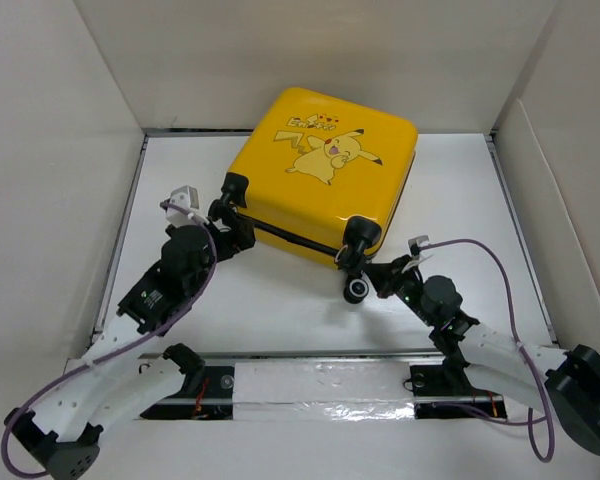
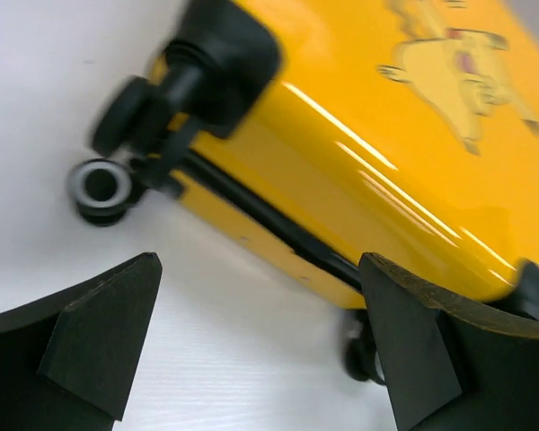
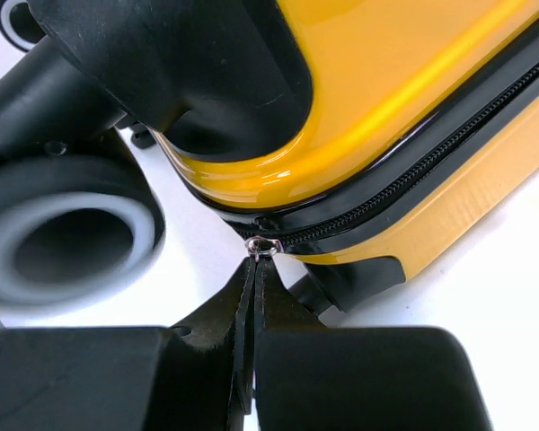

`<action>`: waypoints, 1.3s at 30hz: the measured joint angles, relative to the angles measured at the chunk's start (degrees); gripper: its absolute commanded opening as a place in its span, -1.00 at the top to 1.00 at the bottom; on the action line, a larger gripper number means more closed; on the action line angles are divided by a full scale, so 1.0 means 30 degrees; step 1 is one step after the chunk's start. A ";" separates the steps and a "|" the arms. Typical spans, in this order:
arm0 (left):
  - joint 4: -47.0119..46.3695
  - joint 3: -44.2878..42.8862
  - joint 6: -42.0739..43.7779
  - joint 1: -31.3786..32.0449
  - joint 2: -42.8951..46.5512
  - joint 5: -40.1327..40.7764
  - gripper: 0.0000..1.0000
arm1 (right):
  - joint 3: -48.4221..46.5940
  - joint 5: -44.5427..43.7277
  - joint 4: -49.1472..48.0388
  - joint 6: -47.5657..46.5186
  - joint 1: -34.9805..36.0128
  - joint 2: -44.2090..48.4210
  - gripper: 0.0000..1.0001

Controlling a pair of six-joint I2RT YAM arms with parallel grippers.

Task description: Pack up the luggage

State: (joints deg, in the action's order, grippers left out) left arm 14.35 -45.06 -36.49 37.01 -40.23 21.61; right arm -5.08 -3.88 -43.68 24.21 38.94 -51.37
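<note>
The luggage [image 1: 330,165], a yellow hard-shell suitcase with a Pikachu print, lies flat and closed at the back middle of the table. My left gripper [image 1: 225,218] is open and empty at the case's near-left wheel corner. In the left wrist view its fingers [image 2: 256,278] frame bare table in front of the case [image 2: 359,153]. My right gripper [image 1: 377,272] is at the near-right corner. In the right wrist view it [image 3: 254,267] is shut on the zipper pull [image 3: 262,245], at the end of the black zipper [image 3: 413,171].
Black wheels with grey hubs stick out at the near corners [image 1: 357,290] [image 2: 99,184] [image 3: 58,238]. White walls [image 1: 60,150] close in the table on the left, back and right. A taped rail [image 1: 320,385] runs along the near edge.
</note>
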 measured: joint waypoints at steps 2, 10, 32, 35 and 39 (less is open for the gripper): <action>0.1938 -0.1377 0.0248 -0.0590 -0.1326 0.0896 -0.91 | 0.0000 0.0641 0.0073 -0.0029 -0.0313 0.0051 1.00; 0.5013 -0.5238 0.4809 -0.5377 -0.6550 -0.0474 -0.81 | 0.0000 0.2062 0.0153 -0.0284 -0.0867 0.0138 1.00; 0.2346 -0.6506 1.0768 -0.5668 -1.1657 -0.4116 1.00 | 0.0138 0.2805 0.1457 -0.0525 -0.1362 0.1311 1.00; 0.2572 -0.6659 1.1336 -0.5668 -1.1322 -0.4845 1.00 | 0.0153 0.2710 0.1741 -0.0597 -0.1508 0.1712 1.00; 0.1559 -0.5625 1.1103 -0.5763 -1.0754 -0.5559 1.00 | 0.0153 0.2718 0.2412 -0.0685 -0.1668 0.2215 1.00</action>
State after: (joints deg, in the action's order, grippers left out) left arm 19.03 -61.93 -3.18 19.73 -72.49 4.93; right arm -4.62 4.27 -36.45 22.15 33.93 -44.73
